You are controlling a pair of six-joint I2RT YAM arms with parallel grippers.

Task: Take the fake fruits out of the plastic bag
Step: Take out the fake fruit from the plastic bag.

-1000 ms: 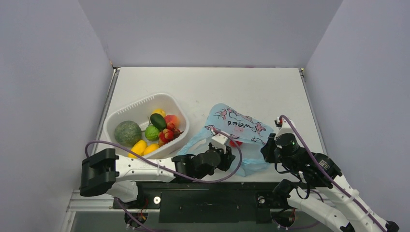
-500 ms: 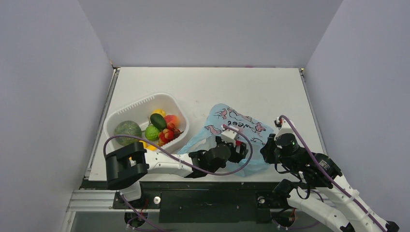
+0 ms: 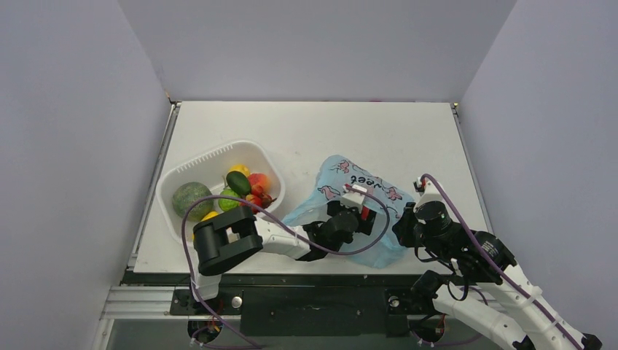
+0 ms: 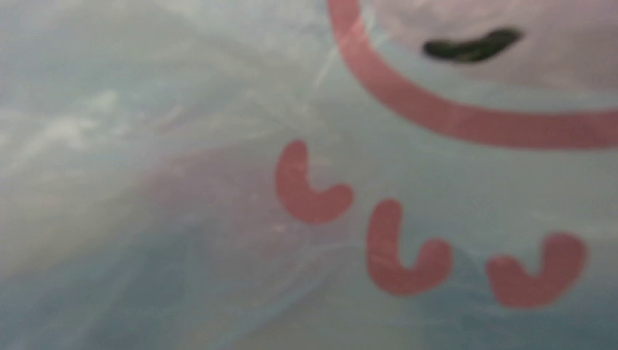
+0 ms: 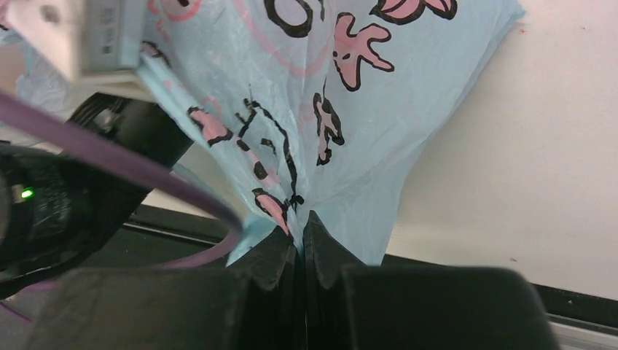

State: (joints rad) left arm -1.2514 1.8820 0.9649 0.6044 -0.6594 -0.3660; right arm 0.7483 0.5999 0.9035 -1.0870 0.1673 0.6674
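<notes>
The light-blue plastic bag (image 3: 342, 175) with pink prints lies right of centre on the table. My right gripper (image 5: 300, 219) is shut on its gathered near-right edge, seen from above as right gripper (image 3: 405, 223). My left gripper (image 3: 364, 212) reaches into the bag's near side, jaws spread either side of a red fruit (image 3: 364, 214). In the left wrist view only bag film (image 4: 452, 182) with pink marks fills the frame, and no fingers show. A dark green oblong fruit (image 3: 238, 182) and red fruits (image 3: 255, 191) lie in the white tub (image 3: 211, 157).
The tub at the left also holds a large green melon (image 3: 192, 198) and yellow and lime pieces. The left arm's elbow (image 3: 226, 244) and purple cable cross the near edge. Bare white tabletop (image 3: 393, 131) lies behind the bag.
My left arm has reached forward, carrying its gripper from beside the bag's near edge into the bag, and its jaws have spread. The bag has shifted slightly. The right gripper has not moved.
</notes>
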